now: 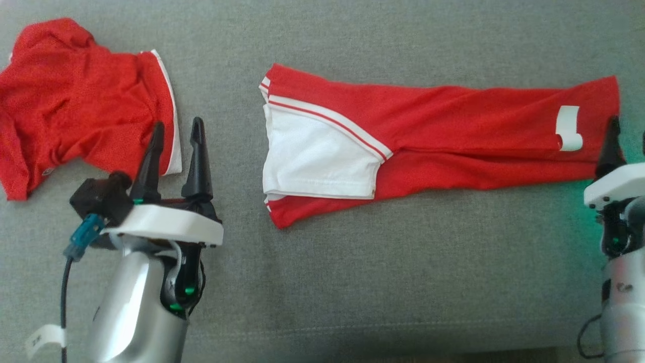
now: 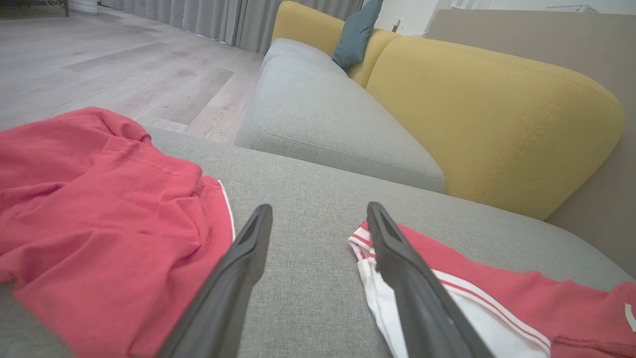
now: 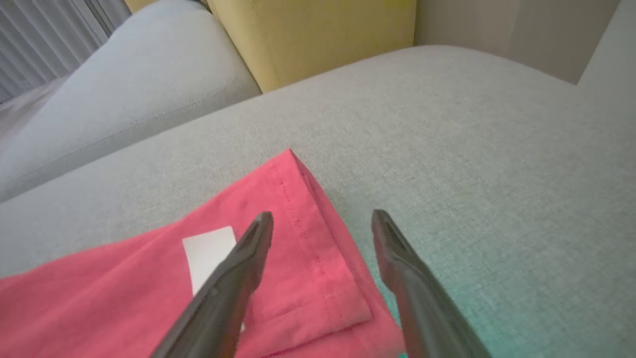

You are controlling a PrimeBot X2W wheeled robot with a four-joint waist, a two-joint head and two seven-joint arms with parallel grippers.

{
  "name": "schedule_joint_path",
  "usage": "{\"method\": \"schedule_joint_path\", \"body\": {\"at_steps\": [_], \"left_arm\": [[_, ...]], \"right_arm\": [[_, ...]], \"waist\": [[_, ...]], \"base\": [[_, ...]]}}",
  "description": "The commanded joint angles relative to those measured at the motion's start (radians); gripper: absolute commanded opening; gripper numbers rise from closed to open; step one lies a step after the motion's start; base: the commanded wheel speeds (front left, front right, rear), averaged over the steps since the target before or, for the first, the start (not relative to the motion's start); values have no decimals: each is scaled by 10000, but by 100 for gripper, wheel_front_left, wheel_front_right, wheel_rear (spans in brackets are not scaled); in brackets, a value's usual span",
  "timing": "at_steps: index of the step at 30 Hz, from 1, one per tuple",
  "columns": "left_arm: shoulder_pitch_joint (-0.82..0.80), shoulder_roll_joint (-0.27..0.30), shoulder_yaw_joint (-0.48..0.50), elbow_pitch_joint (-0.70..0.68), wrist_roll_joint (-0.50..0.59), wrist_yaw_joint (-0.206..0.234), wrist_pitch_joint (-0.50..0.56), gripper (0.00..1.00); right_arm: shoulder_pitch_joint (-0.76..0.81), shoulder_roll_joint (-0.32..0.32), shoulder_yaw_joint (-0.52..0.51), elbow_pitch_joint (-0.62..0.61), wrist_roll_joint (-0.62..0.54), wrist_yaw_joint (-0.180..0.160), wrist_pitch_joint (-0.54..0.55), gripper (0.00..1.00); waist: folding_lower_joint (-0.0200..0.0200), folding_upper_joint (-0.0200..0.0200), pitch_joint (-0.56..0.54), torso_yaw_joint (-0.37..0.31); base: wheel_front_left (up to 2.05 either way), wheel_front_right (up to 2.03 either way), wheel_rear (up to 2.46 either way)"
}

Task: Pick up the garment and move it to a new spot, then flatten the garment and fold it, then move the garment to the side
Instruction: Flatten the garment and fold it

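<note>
A long red garment (image 1: 453,126) with a white panel and white stripes lies folded lengthwise across the middle of the grey cushion (image 1: 403,262). Its striped end (image 2: 497,298) sits just right of my left gripper (image 2: 319,209), which is open and empty over bare cushion. In the head view my left gripper (image 1: 177,125) stands between this garment and another red one. My right gripper (image 1: 627,128) is open at the garment's right end. There the hemmed corner (image 3: 303,248) with a white patch (image 3: 208,248) lies under my right gripper (image 3: 323,216), which holds nothing.
A second, crumpled red garment with white trim (image 1: 75,106) lies at the cushion's far left (image 2: 99,223). Beyond the cushion stand a grey sofa seat (image 2: 323,114) with yellow backrest (image 2: 497,114) and teal pillow (image 2: 355,32), and a wood floor (image 2: 124,74).
</note>
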Motion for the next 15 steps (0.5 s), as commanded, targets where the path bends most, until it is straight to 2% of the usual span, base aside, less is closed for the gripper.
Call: {"method": "schedule_joint_path", "body": {"at_steps": [1, 5, 14, 15], "left_arm": [[-428, 58, 421, -287, 128, -52, -56, 100], [-569, -31, 599, -257, 314, -202, -56, 100], [-748, -98, 1025, -179, 602, -413, -57, 100], [-760, -102, 1067, -173, 622, -427, -57, 100]], "right_arm": [[-225, -17, 79, -193, -192, 65, 78, 100], [-592, 217, -650, 41, -720, 65, 620, 100], [-814, 641, -1126, 93, -921, 65, 1295, 100], [-821, 661, -1120, 88, -895, 65, 1327, 56]], "waist": [[0, 0, 124, 26], [0, 0, 417, 34], [0, 0, 734, -113], [0, 0, 746, -134]], "base": [[0, 0, 0], [0, 0, 0], [0, 0, 0], [0, 0, 0]]}}
